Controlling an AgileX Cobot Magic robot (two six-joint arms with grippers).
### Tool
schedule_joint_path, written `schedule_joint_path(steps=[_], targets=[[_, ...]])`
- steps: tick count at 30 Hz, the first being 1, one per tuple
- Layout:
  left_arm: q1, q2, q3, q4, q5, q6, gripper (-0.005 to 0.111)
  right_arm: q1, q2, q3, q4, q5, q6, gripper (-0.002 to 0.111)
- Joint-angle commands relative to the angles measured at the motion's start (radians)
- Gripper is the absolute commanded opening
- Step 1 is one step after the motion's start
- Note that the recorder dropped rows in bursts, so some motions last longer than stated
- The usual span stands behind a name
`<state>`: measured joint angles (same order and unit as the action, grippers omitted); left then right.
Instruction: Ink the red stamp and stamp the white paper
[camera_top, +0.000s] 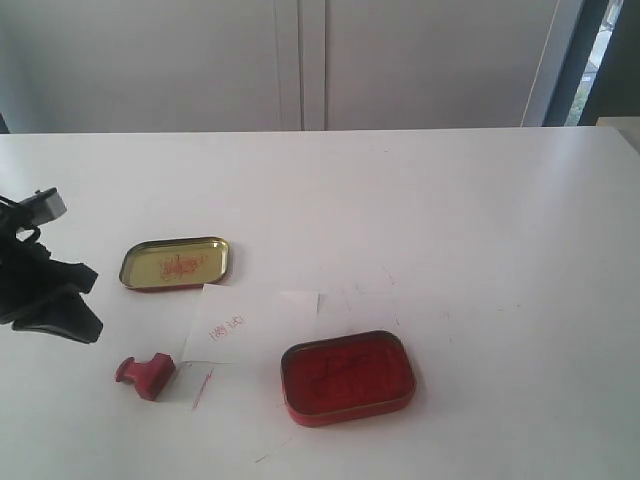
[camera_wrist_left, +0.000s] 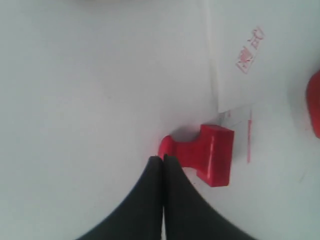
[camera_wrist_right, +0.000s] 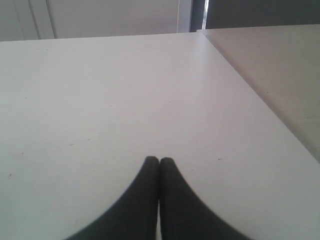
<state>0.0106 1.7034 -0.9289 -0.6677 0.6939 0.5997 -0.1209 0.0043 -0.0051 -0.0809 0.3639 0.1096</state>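
Stamp axis: small dark-red plastic stamp (camera_top: 146, 376) on its side, round knob toward left gripper (camera_wrist_left: 163, 159), base toward thin white paper (camera_top: 265, 325).
Left gripper: fingers pressed together, empty.
Right gripper (camera_wrist_right: 159, 161): likewise.

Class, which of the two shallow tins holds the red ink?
The red tin, nearest the front edge, is filled with red; the gold tin holds only a faint red print.

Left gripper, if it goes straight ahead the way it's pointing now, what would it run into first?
Most likely the red stamp: its round knob lies just beyond the shut fingers of the left gripper. Height is unclear, so it might pass above.
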Motion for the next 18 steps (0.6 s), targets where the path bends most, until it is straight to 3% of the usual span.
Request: schedule_joint_path(steps=[1, 8, 18], targets=[[-0.063, -0.048, 0.000, 0.155, -0.050, -0.147, 0.000, 0.002, -0.004, 0.005, 0.002, -0.015, 0.000, 0.000], [-0.146, -0.180, 0.052, 0.384, -0.184, -0.362, 0.000, 0.002, -0.004, 0.005, 0.002, -0.015, 0.000, 0.000], [-0.162, -0.401, 0.178, 0.543, -0.306, -0.528, 0.000, 0.002, -0.004, 0.005, 0.002, -0.015, 0.000, 0.000]])
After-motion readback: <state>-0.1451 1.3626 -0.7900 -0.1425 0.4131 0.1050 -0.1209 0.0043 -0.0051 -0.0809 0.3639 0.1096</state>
